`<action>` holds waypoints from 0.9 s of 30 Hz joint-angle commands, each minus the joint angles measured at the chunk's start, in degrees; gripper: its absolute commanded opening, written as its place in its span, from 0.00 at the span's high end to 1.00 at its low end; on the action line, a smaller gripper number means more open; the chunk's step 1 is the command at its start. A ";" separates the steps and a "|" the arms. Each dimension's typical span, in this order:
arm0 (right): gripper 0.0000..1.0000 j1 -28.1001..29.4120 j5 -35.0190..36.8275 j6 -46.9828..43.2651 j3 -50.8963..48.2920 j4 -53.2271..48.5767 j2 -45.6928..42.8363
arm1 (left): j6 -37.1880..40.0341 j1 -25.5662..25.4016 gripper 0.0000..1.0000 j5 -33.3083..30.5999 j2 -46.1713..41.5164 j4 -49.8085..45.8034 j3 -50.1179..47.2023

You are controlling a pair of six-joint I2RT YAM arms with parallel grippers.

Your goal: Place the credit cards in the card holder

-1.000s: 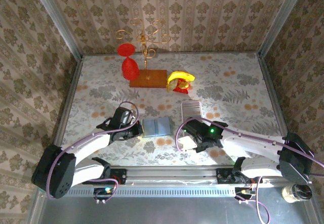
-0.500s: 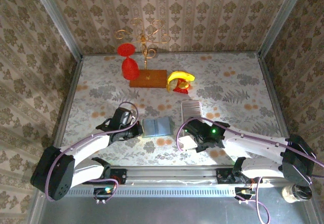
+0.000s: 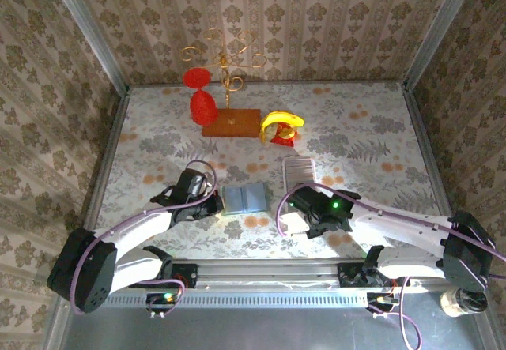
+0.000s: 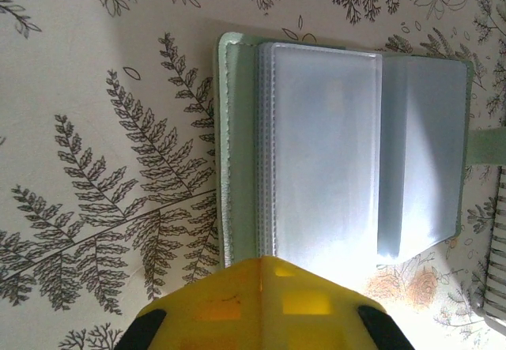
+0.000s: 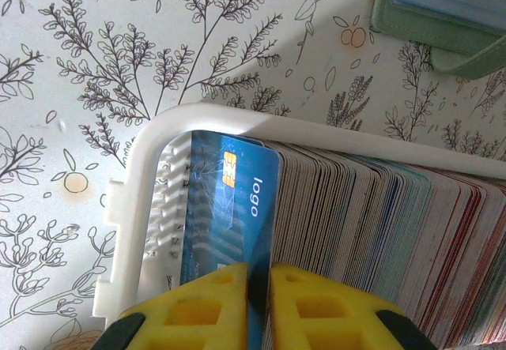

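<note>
Credit cards (image 5: pixel 379 231) are packed on edge in the white tray (image 5: pixel 158 133), and your right pincer (image 5: pixel 257 291) is right at the end of that stack. Check the right wrist view: the two yellow fingers (image 5: pixel 198 310) are closing on the blue card (image 5: pixel 225 200), one on each face, and the card's edge runs up between them. That blue card, with its chip and the word "logo" showing, is the outermost one, standing by the tray's ribbed end wall.

From above, the tray lies on the desk (image 3: pixel 356 137) just right of centre, and your right pincer sits over its near end.

Now the card holder (image 3: pixel 245 198). It lies open and flat in the middle of the desk, clear sleeves facing up. It is near the tray on the tray's left side, and the two are not touching. One green corner of it shows past the tray in the right wrist view.

Your left pincer (image 4: pixel 265 279) is clenched with nothing between its fingers. Its tip is over the holder's left edge, at the sleeves. You cannot tell from here whether it presses on them.
</note>
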 commanded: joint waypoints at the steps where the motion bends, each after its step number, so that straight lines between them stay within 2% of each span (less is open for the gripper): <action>1: 0.87 -0.27 2.54 0.52 1.56 -1.64 -1.39 | -0.77 -0.46 1.00 -0.65 -0.66 0.25 -0.51; 18: 0.89 -0.27 -2.22 4.83 6.27 -9.41 -1.75 | -0.65 -0.64 1.00 -0.52 0.90 0.54 0.06; 23: 1.00 -0.27 -3.73 5.74 7.41 -11.41 -2.17 | -0.59 -0.73 1.00 -0.61 1.01 0.34 0.20; 27: 1.00 -0.23 -6.89 8.60 10.14 -14.58 -2.68 | -0.34 -0.64 1.00 -1.84 0.54 -2.00 1.40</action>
